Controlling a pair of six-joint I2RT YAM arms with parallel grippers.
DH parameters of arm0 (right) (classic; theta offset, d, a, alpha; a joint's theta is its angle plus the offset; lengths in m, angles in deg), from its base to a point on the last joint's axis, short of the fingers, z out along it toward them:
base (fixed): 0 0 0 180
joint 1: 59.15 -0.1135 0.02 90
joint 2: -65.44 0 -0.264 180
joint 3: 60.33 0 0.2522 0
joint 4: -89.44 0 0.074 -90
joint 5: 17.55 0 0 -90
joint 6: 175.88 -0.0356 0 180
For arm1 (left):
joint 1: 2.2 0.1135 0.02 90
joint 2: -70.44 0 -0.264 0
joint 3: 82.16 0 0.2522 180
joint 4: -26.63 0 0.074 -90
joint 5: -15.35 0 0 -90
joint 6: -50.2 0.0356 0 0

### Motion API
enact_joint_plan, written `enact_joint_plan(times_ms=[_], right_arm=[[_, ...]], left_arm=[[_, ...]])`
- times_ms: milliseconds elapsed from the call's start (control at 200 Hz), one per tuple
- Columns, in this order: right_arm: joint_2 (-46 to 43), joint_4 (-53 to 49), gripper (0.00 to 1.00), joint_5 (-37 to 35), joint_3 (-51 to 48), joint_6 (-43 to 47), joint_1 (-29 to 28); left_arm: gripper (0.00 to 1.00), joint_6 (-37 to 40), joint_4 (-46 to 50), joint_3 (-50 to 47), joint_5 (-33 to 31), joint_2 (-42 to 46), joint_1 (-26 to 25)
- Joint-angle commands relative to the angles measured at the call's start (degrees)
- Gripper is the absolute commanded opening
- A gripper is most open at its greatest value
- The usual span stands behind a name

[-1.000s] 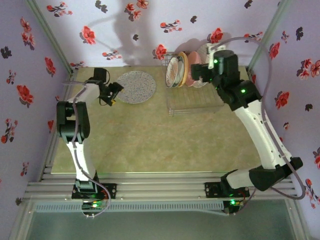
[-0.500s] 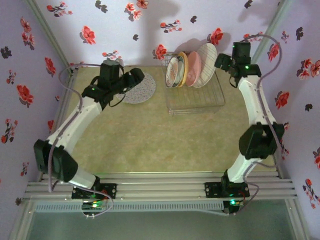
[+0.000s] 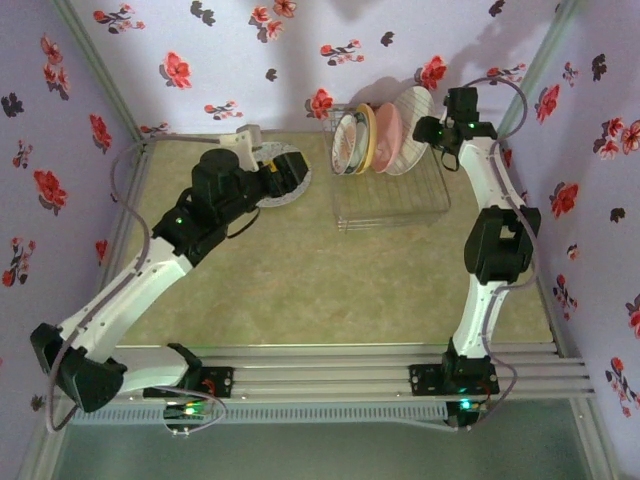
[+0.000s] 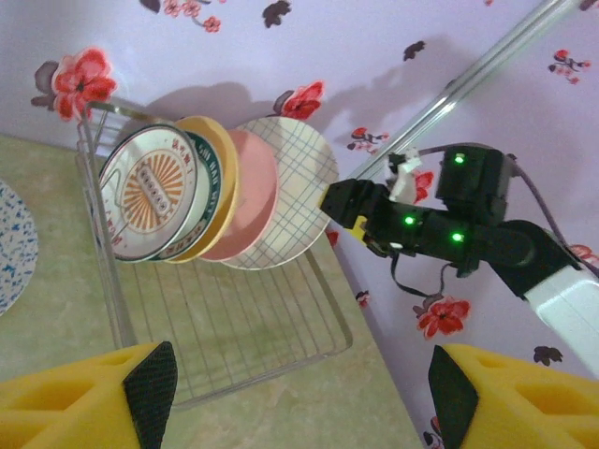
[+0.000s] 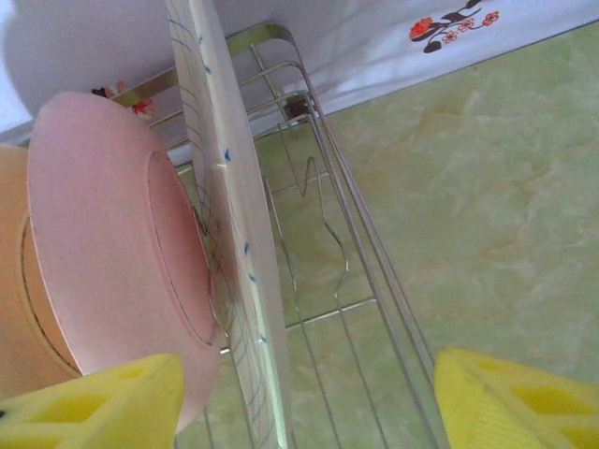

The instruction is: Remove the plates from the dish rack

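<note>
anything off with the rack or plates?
Nothing stands out. The plates lean together on edge in the dish rack, none visibly cracked. One speckled plate lies flat on the table beside it. No spills.

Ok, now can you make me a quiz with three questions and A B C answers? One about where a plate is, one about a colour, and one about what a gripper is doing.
1. Where is the speckled plate?
A) standing in the dish rack
B) lying flat on the table, left of the rack
C) in the right gripper

2. What colour is the plate next to the grid plate?
A) pink
B) blue
C) black

3. How is the right gripper?
A) shut on the pink plate
B) open
C) shut on nothing

Answers:
1 B: it lies flat on the table beside the rack.
2 A: the pink plate stands right by the grid plate.
3 B: its yellow fingers are wide apart, with the grid plate's rim between them.
</note>
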Motion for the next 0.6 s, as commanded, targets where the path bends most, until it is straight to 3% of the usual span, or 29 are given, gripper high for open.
enact_joint_plan(times_ms=[0,595], right_arm=[[2.07,1.02,0.68,1.70,2.93,1.80,0.51],[7.12,-0.67,0.43,3.04,9.49,3.83,0.42]], left_arm=[[0.74,4.18,-4.11,-0.71,-3.97,2.62,-1.55],[0.74,6.41,-12.23,-3.46,-10.57,5.13,-3.36]])
